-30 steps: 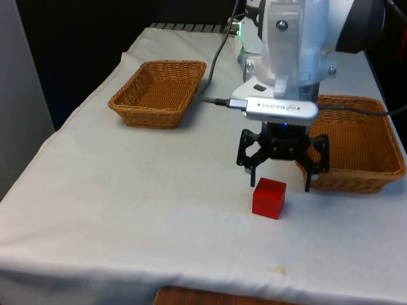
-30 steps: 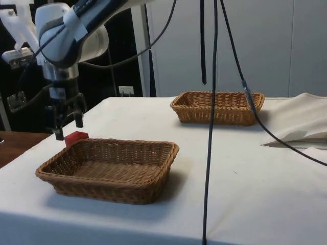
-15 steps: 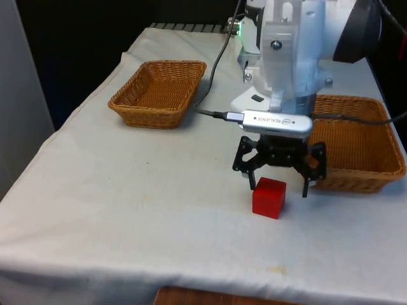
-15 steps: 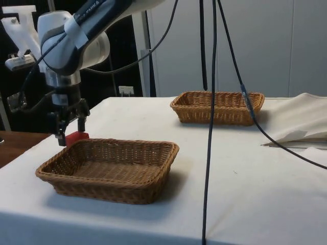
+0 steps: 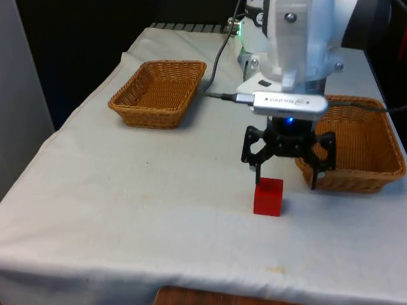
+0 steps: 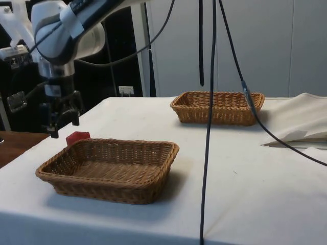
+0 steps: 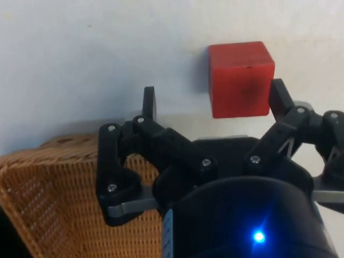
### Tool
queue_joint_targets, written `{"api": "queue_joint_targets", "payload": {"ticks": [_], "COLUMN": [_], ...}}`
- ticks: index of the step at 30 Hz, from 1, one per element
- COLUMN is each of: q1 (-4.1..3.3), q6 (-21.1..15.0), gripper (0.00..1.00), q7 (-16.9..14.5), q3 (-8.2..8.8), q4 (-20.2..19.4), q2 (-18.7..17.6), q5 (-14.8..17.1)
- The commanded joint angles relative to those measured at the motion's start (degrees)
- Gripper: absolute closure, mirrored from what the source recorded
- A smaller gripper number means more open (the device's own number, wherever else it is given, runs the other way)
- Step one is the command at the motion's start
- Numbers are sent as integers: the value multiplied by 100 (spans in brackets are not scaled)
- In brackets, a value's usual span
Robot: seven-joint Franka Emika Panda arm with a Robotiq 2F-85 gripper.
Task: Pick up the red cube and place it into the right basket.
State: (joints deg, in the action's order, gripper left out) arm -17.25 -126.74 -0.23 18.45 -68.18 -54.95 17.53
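Note:
The red cube point(image 5: 268, 196) rests on the white cloth near the table's front edge, also seen as the red cube point(image 6: 77, 137) just beyond the near basket. My gripper point(image 5: 286, 179) hangs open a little above it, with nothing held. In the wrist view the red cube point(image 7: 240, 79) lies below the gripper point(image 7: 214, 99), off-centre and close to one fingertip point(image 7: 278, 97). The right basket point(image 5: 381, 166), an empty brown wicker tray, stands just beside the gripper at the front view's right.
A second wicker basket point(image 5: 159, 92) sits empty at the front view's left, farther back. A black cable point(image 5: 219, 47) trails from the arm over the cloth. The table's front edge runs close below the cube. In the side view black cables point(image 6: 208, 117) hang down.
The gripper dipped towards the cube, then rose again and shifted slightly to the front view's right. It stays open. The cube remains on the cloth, perhaps turned a little.

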Motion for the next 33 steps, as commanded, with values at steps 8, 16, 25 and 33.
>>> {"api": "queue_joint_targets", "payload": {"ticks": [8, 16, 25, 33], "q1": [-6, 52, 40, 57], "q6": [97, 103, 86, -103], "gripper": [0, 0, 0, 0], "q7": [40, -63, -229, -241], "q3": [23, 63, 160, 63], "q4": [40, -17, -109, -29], "q2": [23, -86, -132, -378], "q5": [0, 0, -11, 80]}}
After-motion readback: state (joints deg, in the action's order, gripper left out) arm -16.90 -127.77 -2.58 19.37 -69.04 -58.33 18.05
